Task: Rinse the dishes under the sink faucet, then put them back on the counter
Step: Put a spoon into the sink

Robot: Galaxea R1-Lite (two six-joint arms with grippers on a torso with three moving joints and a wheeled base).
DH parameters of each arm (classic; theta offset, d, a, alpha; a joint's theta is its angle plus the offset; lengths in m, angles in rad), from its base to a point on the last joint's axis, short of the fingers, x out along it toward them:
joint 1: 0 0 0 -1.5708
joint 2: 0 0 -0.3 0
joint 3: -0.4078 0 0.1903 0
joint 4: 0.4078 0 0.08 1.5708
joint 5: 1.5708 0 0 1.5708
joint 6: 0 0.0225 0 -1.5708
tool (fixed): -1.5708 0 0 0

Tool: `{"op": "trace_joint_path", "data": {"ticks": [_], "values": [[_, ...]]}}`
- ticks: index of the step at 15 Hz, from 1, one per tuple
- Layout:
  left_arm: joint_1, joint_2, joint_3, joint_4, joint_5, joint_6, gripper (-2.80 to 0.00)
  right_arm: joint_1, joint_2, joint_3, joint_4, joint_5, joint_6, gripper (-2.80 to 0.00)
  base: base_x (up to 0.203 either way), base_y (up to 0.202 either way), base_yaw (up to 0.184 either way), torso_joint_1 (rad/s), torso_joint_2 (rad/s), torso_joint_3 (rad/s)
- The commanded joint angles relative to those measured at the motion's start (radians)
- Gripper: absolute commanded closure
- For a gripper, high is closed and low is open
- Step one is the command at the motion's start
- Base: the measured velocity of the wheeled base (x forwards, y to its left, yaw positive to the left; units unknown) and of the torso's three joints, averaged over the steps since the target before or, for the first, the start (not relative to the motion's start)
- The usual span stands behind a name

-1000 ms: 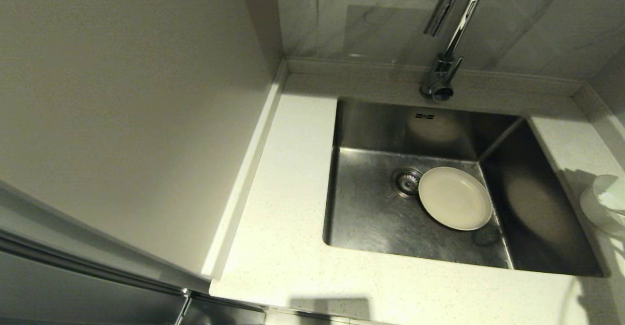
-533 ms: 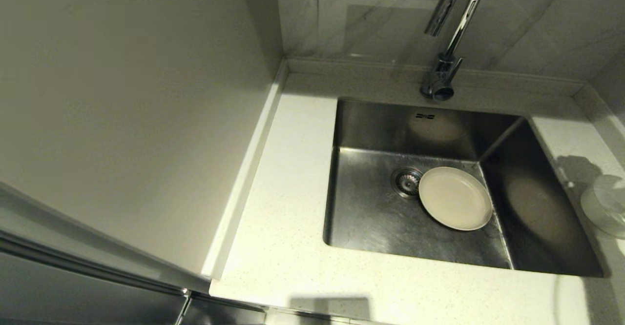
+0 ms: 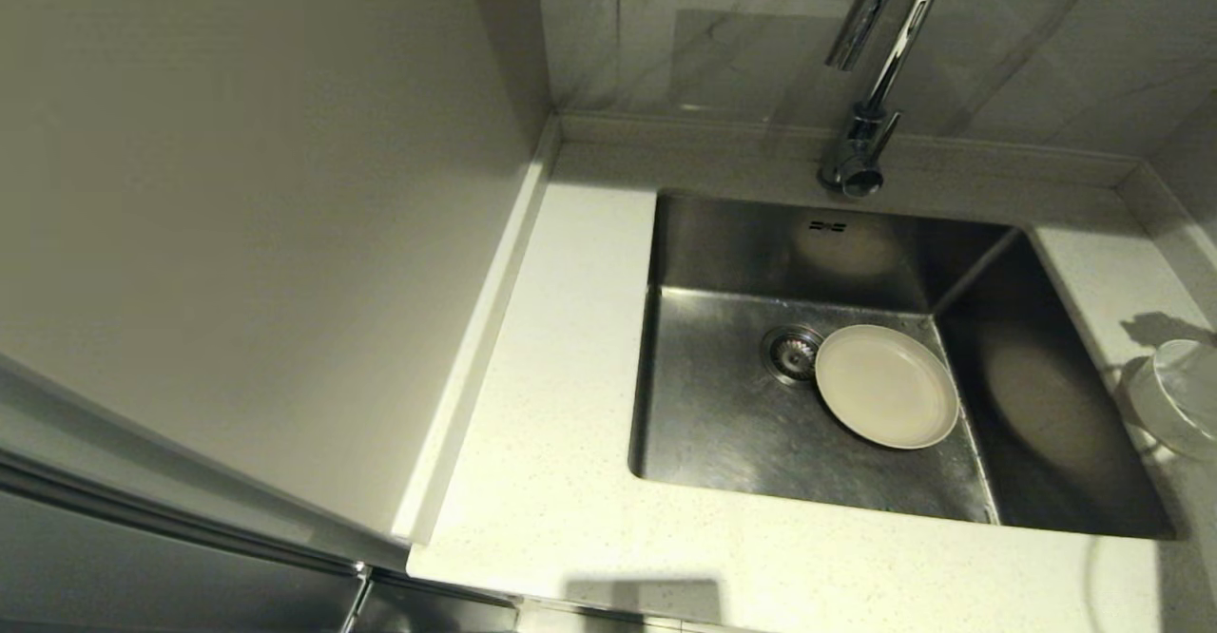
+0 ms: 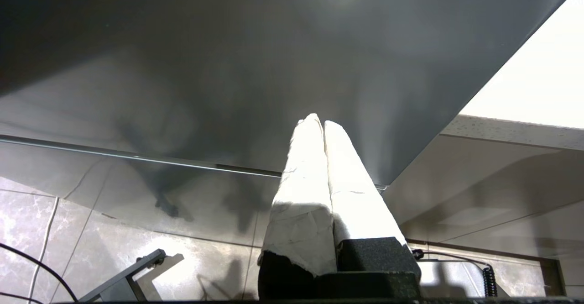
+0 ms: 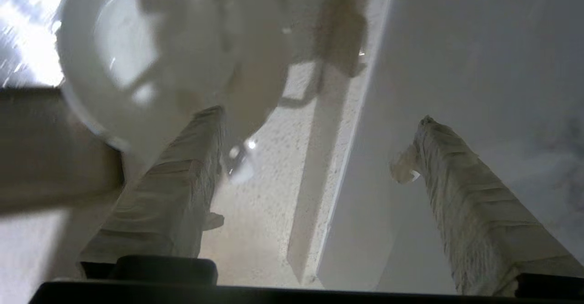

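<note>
— Looking down from the head, where do the dishes lie?
— A cream plate (image 3: 886,386) rests flat on the floor of the sink (image 3: 723,424), just right of the drain strainer (image 3: 791,352). The faucet (image 3: 870,72) stands behind it. A white bowl (image 3: 1179,395) sits on the counter (image 3: 551,481) at the far right.
— Left wrist?
— The left gripper (image 4: 319,123) has its fingers pressed together, holding nothing, beside a dark panel.
— Right wrist?
— The right gripper (image 5: 319,121) is spread wide; the bowl (image 5: 159,57) lies just beyond one finger, blurred.
</note>
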Motion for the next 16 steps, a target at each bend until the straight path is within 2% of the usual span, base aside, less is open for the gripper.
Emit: {"op": "trace_joint_path", "data": {"ticks": [1,5,9,13,16], "values": [[0.0,-0.003,0.0,-0.001,0.001,0.0,0.0,-0.029,-0.042,0.011,0.045,0.068,-0.064,-2.8,0.0,0.0,0.0,0.0,0.0,0.0],[0.0,-0.003,0.0,-0.001,0.001,0.0,0.0,-0.052,-0.09,0.009,0.229,0.131,-0.132,-2.8,0.0,0.0,0.0,0.0,0.0,0.0],[0.0,-0.003,0.0,-0.001,0.001,0.0,0.0,-0.055,-0.103,0.015,0.321,0.132,-0.155,-2.8,0.0,0.0,0.0,0.0,0.0,0.0],[0.0,-0.003,0.0,-0.001,0.001,0.0,0.0,-0.054,-0.08,0.058,0.345,0.123,-0.199,-2.8,0.0,0.0,0.0,0.0,0.0,0.0],[0.0,-0.003,0.0,-0.001,0.001,0.0,0.0,-0.052,-0.035,0.063,0.34,0.095,-0.203,-2.8,0.0,0.0,0.0,0.0,0.0,0.0]]}}
